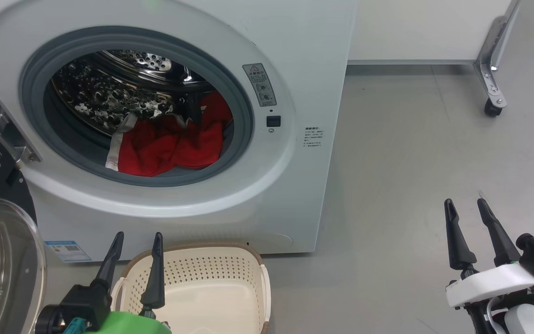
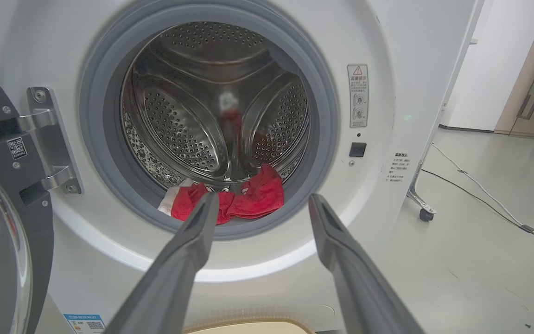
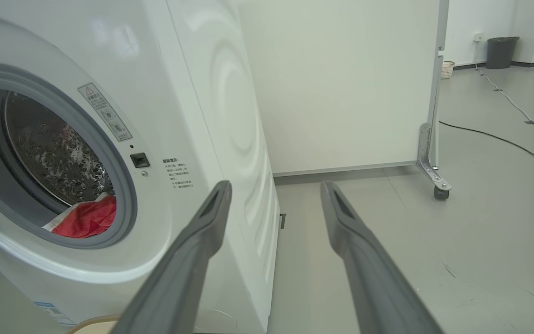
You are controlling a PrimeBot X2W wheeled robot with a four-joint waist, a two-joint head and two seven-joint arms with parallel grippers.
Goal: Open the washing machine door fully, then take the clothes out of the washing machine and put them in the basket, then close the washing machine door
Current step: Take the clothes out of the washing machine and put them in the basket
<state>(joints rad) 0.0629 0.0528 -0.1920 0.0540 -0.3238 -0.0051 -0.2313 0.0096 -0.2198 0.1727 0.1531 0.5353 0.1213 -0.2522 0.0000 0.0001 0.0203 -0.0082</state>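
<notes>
Two long dark fingers of the left gripper (image 1: 138, 236) rise nearest the head camera, spread as wide as they go and holding nothing.

The crumpled bright red fabric clothes (image 1: 169, 144), with a white strip trailing at their left edge, lie on the floor of the perforated steel drum (image 1: 109, 93), heaped toward the front and just behind the lower lip of the grey rubber ring (image 1: 247, 121). Around that stands the big white box of the washing machine (image 1: 295, 46). Its round door with black rim and clear glass bowl (image 1: 3, 260) hangs swung out on the left from a metal hinge (image 1: 7, 134), so the opening step looks done and taking the clothes out is the step in hand. The small cream perforated plastic basket with a brown rim (image 1: 211, 273) sits on the floor against the machine's front, right under the opening. The right gripper (image 1: 464, 204) hovers well apart over the grey floor (image 1: 410, 162), its jaws equally wide and empty.

The left gripper (image 2: 263, 199) seems best placed, since its wrist view looks straight into the drum with the red heap just beyond its left fingertip. A good reach would go in low over the ring's lower lip, keep clear of the door and hinge on the left, and close on the thick middle fold, not the loose white strip, so the whole bundle comes along. Lifting the fabric clear of the rubber lip before pulling back should prevent snagging. The drop into the basket is short.
</notes>
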